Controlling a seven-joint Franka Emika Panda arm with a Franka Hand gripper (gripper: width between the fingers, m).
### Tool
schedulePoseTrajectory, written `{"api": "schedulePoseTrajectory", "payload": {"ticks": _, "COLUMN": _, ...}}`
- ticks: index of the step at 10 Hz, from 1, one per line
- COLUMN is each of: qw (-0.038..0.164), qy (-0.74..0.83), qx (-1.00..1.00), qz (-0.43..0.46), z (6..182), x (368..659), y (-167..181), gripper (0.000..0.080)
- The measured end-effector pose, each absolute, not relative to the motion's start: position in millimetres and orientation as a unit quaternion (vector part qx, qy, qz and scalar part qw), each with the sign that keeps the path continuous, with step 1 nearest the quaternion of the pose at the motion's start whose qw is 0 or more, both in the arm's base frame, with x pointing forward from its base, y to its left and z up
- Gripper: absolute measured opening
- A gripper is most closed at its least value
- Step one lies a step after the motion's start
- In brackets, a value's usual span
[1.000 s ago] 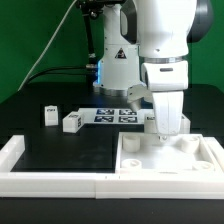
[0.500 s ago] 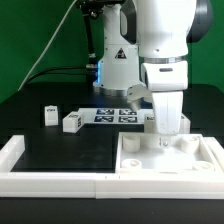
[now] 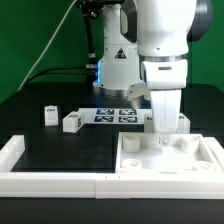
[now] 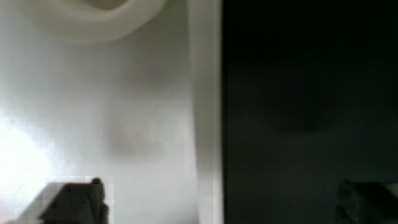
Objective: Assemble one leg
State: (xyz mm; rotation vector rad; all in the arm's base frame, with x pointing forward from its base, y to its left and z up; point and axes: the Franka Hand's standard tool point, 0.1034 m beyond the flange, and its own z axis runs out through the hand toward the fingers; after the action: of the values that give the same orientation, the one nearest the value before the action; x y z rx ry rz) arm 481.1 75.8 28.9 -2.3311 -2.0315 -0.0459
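Two small white legs with marker tags lie on the black table at the exterior view's left, side by side. My gripper (image 3: 166, 134) hangs low over the back edge of the large white slab (image 3: 165, 160) at the exterior view's right, far from both legs. In the wrist view the gripper (image 4: 217, 205) is open and empty. One fingertip (image 4: 71, 204) is over the white slab (image 4: 107, 120) and the other is over the dark table. The slab's edge runs between them, and a round corner hole (image 4: 89, 10) shows on it.
The marker board (image 3: 115, 115) lies behind the slab by the robot base. Long white border rails (image 3: 60, 181) run along the front and the left side. Low white bumps (image 3: 130, 144) stand on the slab beside the gripper.
The gripper has opened but has not moved. The legs and slab have not moved.
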Motion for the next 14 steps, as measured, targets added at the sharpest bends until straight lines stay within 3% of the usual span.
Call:
{"api": "schedulePoseTrajectory", "payload": {"ticks": 4, "qw": 0.011, "qy": -0.610, "qx": -0.792, "qz": -0.014, "z": 55.6, "x": 455, "y": 85, "gripper": 0.0649}}
{"api": "schedulePoseTrajectory", "payload": {"ticks": 8, "qw": 0.015, "qy": -0.520, "qx": -0.854, "qz": -0.012, "z": 54.1, "x": 455, "y": 85, "gripper": 0.0649}}
{"api": "schedulePoseTrajectory", "payload": {"ticks": 14, "qw": 0.030, "qy": -0.165, "qx": -0.986, "qz": 0.007, "z": 46.4, "x": 430, "y": 108, "gripper": 0.0649}}
